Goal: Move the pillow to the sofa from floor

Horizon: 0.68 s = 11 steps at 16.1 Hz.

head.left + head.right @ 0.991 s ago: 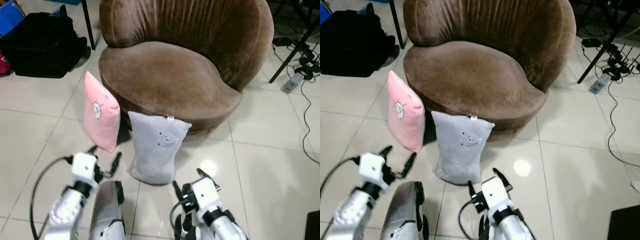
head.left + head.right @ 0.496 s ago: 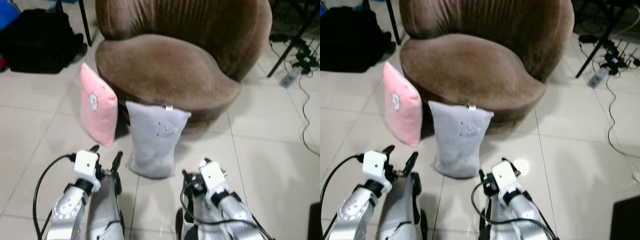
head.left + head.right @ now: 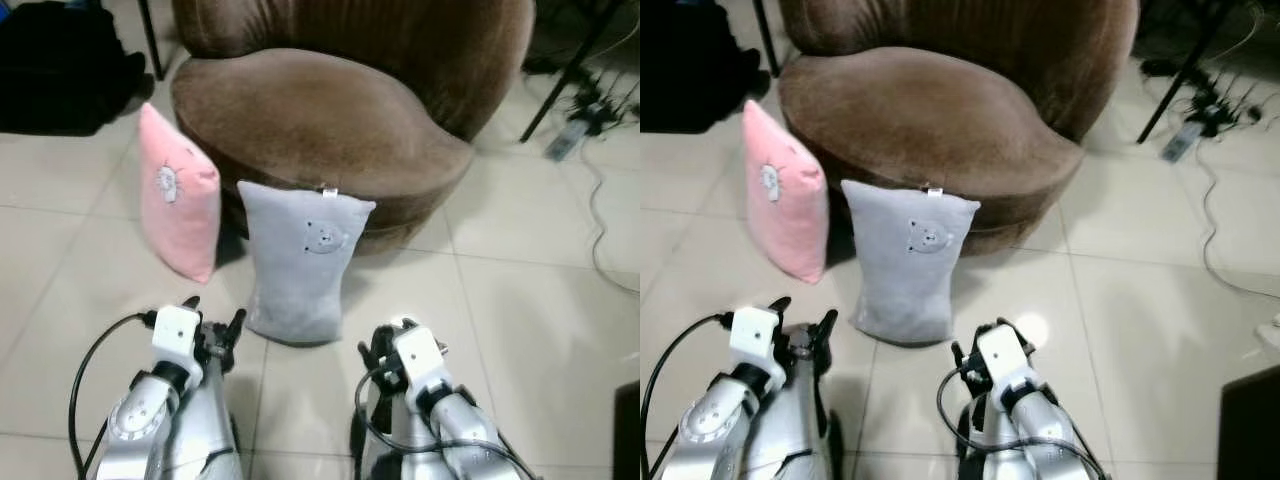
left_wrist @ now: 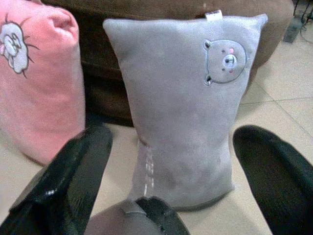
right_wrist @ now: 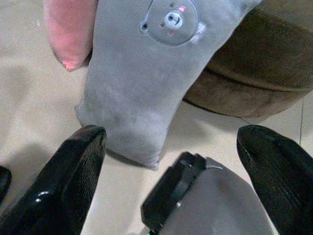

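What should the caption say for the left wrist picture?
Open left gripper faces a grey bear pillow leaning on the sofa.

Pillows (image 3: 300,262), sofa (image 3: 330,125) on tiled floor (image 3: 520,290)

Both grippers (image 3: 212,318) (image 3: 385,340) low, jaws apart

Grey pillow (image 3: 303,260) stood against sofa (image 3: 320,130) front edge; pink pillow (image 3: 178,205) crowded its left side. Bare floor (image 3: 520,290) lay open on its right.
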Tool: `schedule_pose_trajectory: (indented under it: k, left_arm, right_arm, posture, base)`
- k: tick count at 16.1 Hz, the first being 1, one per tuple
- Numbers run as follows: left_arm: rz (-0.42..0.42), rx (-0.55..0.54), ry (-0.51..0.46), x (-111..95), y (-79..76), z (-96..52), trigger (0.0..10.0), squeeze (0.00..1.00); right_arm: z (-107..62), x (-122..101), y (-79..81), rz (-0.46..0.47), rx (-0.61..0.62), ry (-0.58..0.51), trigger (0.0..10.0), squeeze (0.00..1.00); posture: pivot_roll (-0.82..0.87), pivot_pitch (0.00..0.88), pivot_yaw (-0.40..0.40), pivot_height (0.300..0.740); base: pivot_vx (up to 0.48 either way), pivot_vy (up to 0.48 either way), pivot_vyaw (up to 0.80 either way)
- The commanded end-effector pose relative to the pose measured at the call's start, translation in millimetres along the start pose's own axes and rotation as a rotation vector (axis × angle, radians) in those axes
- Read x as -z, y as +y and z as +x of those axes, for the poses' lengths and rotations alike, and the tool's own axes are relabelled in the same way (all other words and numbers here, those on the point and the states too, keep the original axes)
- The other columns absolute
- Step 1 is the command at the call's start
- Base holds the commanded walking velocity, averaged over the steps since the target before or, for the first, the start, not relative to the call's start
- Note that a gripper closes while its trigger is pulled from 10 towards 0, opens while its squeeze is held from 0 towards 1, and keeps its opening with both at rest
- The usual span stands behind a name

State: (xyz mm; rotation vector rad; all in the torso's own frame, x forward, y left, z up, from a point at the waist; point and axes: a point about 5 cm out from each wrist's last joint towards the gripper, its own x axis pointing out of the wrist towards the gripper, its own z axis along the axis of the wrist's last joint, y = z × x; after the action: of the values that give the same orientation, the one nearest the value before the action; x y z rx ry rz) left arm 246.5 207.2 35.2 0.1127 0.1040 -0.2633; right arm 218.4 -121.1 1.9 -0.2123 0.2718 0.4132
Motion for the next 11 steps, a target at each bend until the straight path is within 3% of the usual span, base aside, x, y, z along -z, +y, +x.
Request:
schedule_pose_trajectory:
  k: [1, 7, 11]
  left_arm:
    - [-0.041, -0.020, 0.053, 13.0, -0.4, -8.4, 10.0, 0.00]
    - [-0.003, -0.011, 0.070, 13.3, -2.6, -4.3, 10.0, 0.00]
    - [0.065, 0.023, 0.089, 12.7, -6.3, 0.5, 10.0, 0.00]
  right_arm:
    - [0.4, 1.6, -1.8, -0.003, -0.002, 0.010, 10.0, 0.00]
    - [0.3, 4.8, -1.0, 0.000, -0.008, 0.020, 10.0, 0.00]
    - [-4.4, -2.4, -15.8, -0.043, -0.004, -0.024, 10.0, 0.00]
  posture:
    - [0.07, 0.175, -0.109, 0.437]
    - [0.07, 0.181, -0.106, 0.437]
    - [0.06, 0.183, -0.106, 0.437]
  base:
    - [0.262, 0.401, 0.00]
    - [0.132, 0.410, 0.00]
    - [0.442, 0.063, 0.00]
